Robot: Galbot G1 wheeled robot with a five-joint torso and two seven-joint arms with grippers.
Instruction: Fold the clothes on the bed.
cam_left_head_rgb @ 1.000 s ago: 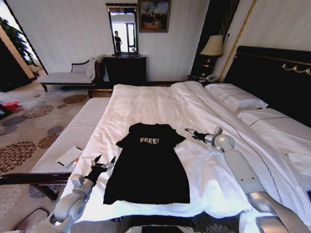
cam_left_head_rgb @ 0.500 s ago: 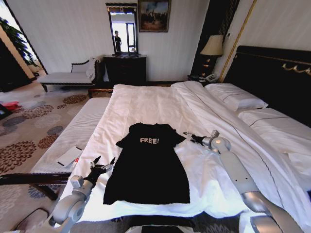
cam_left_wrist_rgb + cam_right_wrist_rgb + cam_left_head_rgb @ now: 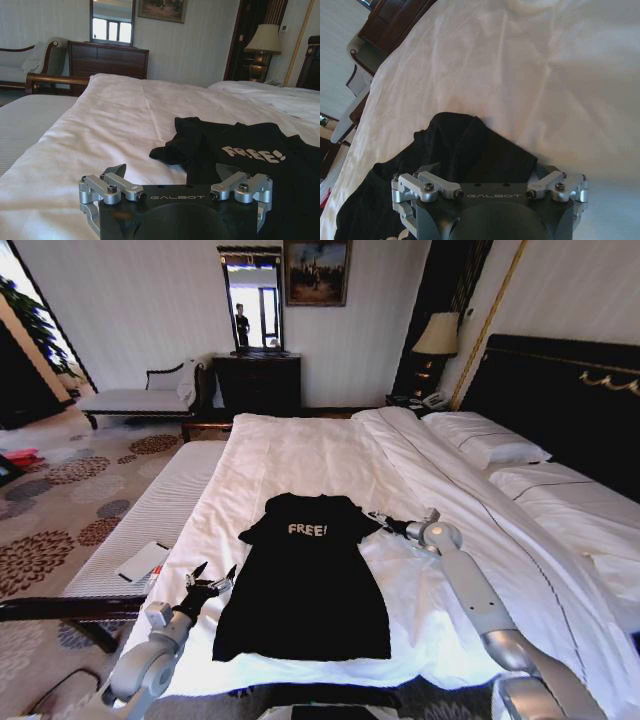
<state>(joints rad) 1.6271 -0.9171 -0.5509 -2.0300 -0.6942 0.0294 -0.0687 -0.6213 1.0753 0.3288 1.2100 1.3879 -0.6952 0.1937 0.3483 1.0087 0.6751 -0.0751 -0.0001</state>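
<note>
Clothes here means one black short-sleeved T-shirt [image 3: 305,580] of soft fabric with white "FREE!" lettering on the chest, lying flat and face up on the big bed with the white duvet [image 3: 300,455], near the foot end and close to the edge where the robot stands. Collar points away from the robot, hem toward it, both sleeves spread out.

The right gripper [image 3: 377,520] is low over the duvet, right at the tip of the shirt's sleeve on the robot's right. In the right wrist view that gripper [image 3: 487,172] has black fabric bunched between its spread finger mounts, but it's open, not pinching the sleeve.

The left gripper [image 3: 212,575] sits just beside the shirt's lower edge on the robot's left, fingers spread apart in a V with nothing between them. From the left wrist view the gripper [image 3: 175,175] is down near the duvet with the other sleeve and the lettering just ahead.

White pillows [image 3: 485,445] lie side by side by the tall dark headboard [image 3: 560,400] on the right.
</note>
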